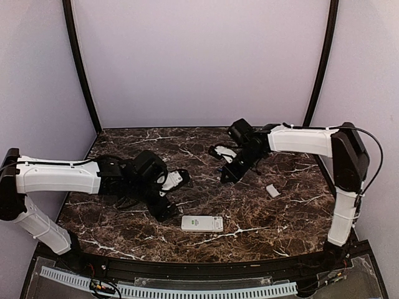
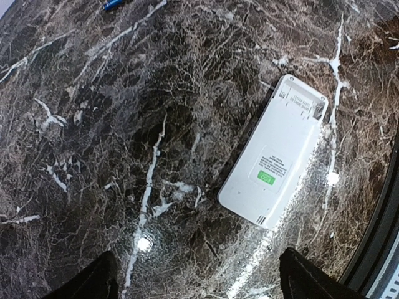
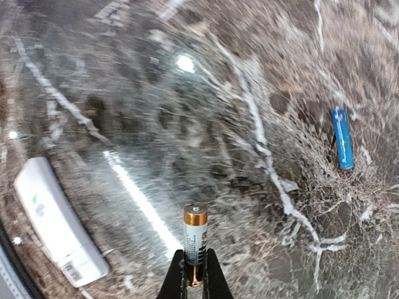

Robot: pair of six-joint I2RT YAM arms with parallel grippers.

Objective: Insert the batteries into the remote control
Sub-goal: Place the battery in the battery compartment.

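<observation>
Top: remote (image 1: 202,223) flat near front edge. Left gripper (image 1: 169,187) and right gripper (image 1: 227,169) both clear of it. Nothing steadies it, so it may skid under push.
Left wrist: left fingers spread wide, empty. Remote back-up, bay looks open. Blue battery (image 2: 113,4) well apart.
Right wrist: right claw pinches held battery (image 3: 195,240) by low end only. Could pivot, slip, or enter wrong way round.

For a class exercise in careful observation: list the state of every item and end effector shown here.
Remote: lying flat, untouched.
Blue battery: lying loose, untouched.
Gold-capped battery: held upright.
Right end effector: shut on gold-capped battery.
Left end effector: open, empty.
</observation>
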